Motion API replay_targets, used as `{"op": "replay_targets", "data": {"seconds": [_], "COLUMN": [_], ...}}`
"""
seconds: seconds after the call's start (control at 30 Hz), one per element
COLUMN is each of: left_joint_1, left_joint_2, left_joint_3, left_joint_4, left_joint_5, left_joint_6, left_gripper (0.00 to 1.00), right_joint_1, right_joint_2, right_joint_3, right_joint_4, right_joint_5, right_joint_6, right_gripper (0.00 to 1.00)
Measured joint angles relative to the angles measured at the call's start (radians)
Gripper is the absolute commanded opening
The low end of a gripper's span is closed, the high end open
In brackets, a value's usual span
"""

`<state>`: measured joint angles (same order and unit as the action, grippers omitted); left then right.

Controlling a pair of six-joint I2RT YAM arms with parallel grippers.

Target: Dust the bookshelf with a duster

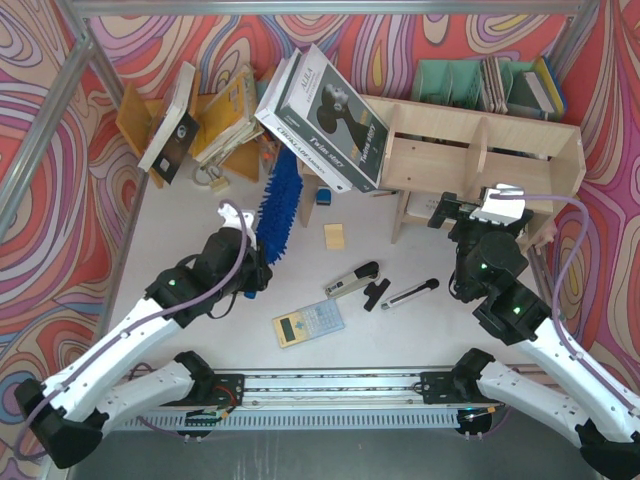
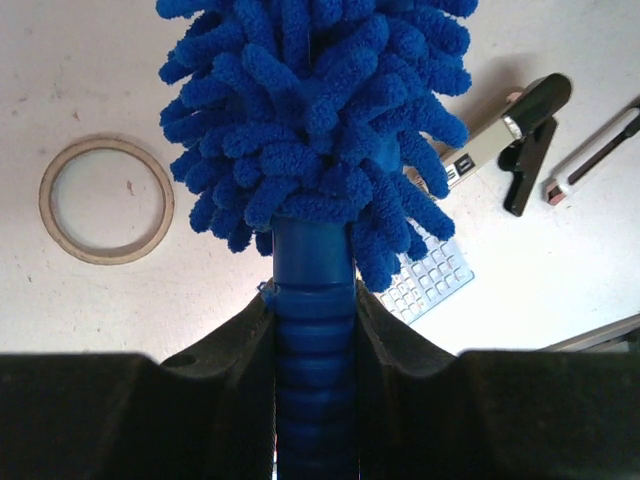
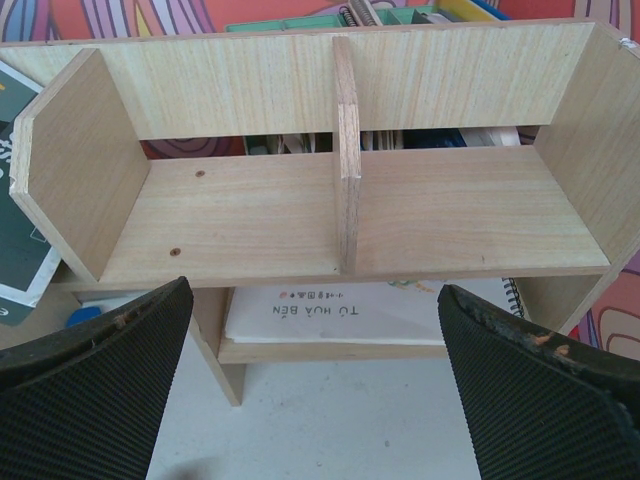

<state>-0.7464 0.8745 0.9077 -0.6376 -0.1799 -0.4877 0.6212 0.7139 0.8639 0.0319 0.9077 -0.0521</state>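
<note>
1. Tool state: the left gripper (image 2: 313, 300) is clamped on the ribbed blue handle of the duster (image 1: 279, 205), with both fingers pressed against it. The right gripper (image 3: 315, 375) has its jaws wide apart and holds nothing. It faces the front of the bookshelf (image 1: 470, 135).
2. Location: the duster is to the left of the bookshelf and short of its left end. The fluffy head points toward the stacked books (image 1: 325, 120) leaning against that end. No shelf board appears to have been reached yet.
3. Risk, toppling: the leaning books stand between the duster and the bookshelf. A direct sweep to the right could push them over or drag them off the shelf's left end.
4. Risk, grip: the hold is high on a slim handle and the head is long. Pressing the head onto a board could twist the handle in the jaws.
5. Risk, arm clash: the right gripper sits just in front of the bookshelf's upper compartments. If the left arm travels along the bookshelf, the two arms could collide unless the right one withdraws.
6. Risk, clutter: a stapler-like tool (image 1: 352, 280), a calculator (image 1: 308, 322) and a tape ring (image 2: 105, 200) lie on the table in front and to the left of the bookshelf. A low carry could scatter them.
7. Risk, coverage: the upright divider (image 3: 345, 150) may block a single stroke, leaving corners undusted.
</note>
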Motion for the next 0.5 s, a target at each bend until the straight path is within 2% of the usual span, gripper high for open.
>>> {"op": "replay_targets", "data": {"seconds": [0.3,0.5], "left_joint_1": [0.0,0.0], "left_joint_2": [0.143,0.125], "left_joint_3": [-0.064,-0.064], "left_joint_4": [0.011,0.003], "left_joint_5": [0.016,0.01], "left_joint_6": [-0.037,-0.039], "left_gripper": [0.0,0.0], "right_joint_1": [0.0,0.0], "right_joint_2": [0.001,0.0], "right_joint_3": [0.0,0.0], "right_joint_4": [0.0,0.0], "right_joint_5": [0.0,0.0], "right_joint_6": [0.0,0.0], "right_gripper": [0.98,0.98]}}
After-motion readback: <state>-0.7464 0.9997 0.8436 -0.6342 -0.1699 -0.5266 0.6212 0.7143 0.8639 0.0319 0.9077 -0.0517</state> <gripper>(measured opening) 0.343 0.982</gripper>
